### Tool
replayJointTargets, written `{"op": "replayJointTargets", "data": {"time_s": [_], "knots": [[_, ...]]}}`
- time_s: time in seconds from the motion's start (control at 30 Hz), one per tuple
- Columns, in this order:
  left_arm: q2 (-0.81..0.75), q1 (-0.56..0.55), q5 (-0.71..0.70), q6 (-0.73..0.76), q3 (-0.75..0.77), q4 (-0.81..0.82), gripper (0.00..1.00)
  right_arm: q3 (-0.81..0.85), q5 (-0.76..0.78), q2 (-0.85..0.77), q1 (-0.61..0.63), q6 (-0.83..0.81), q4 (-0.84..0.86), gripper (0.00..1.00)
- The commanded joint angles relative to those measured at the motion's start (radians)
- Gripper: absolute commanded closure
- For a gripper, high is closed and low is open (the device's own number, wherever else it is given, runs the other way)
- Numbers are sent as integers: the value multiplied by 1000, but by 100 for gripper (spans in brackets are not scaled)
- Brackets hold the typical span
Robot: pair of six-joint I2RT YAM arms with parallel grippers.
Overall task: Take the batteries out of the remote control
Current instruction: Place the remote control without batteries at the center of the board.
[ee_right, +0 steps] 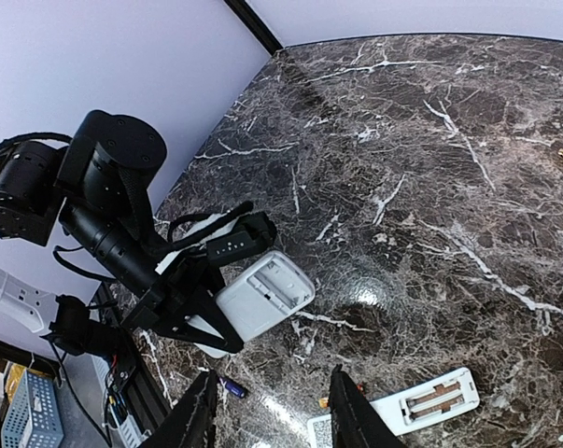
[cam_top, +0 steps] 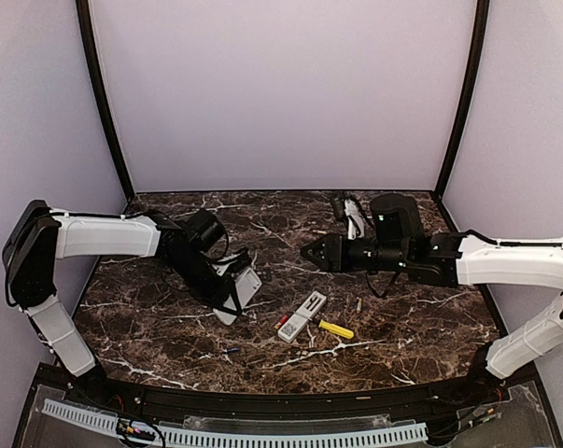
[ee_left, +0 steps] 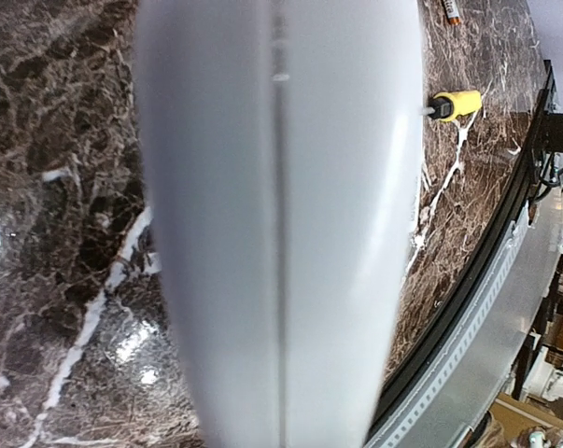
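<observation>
The left gripper (ee_right: 220, 285) is clamped on the white remote control (ee_right: 262, 297), whose open battery bay is turned up. Off to the remote's right the right gripper (ee_right: 272, 420) hangs with fingers apart, gripping nothing. One dark battery (cam_top: 232, 351) lies on the table (cam_top: 169, 327) near the remote, on the arm-base side.

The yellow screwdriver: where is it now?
The screwdriver lies on the table near the front edge, just right of the loose white remote, in the top view.
</observation>
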Motion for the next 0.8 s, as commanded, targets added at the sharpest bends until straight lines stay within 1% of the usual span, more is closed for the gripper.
{"op": "replayJointTargets", "data": {"time_s": [0.0,0.27,0.33,0.47,0.5,0.6,0.63,0.67,0.73,0.77], "knots": [[46,13,131,-18,-14,43,83,-27,22,-42,-25,3,21,60],[118,13,139,-9,0,63,79,-60,37,-85,-49,7,3,56],[125,13,125,-9,1,64,75,-67,40,-91,-54,9,1,56],[120,13,90,-22,-9,87,59,-70,44,-99,-62,7,-8,52],[118,13,83,-27,-12,90,53,-69,45,-100,-64,5,-11,52],[100,13,47,-35,-20,106,40,-68,48,-102,-70,2,-19,48],[88,15,32,-38,-22,110,38,-68,49,-106,-72,1,-22,46],[82,15,24,-44,-24,117,34,-68,51,-107,-73,0,-25,44],[59,17,-4,-55,-30,131,30,-68,55,-111,-75,-2,-30,38],[42,17,-29,-61,-33,138,29,-68,58,-111,-75,-4,-33,36]]}}
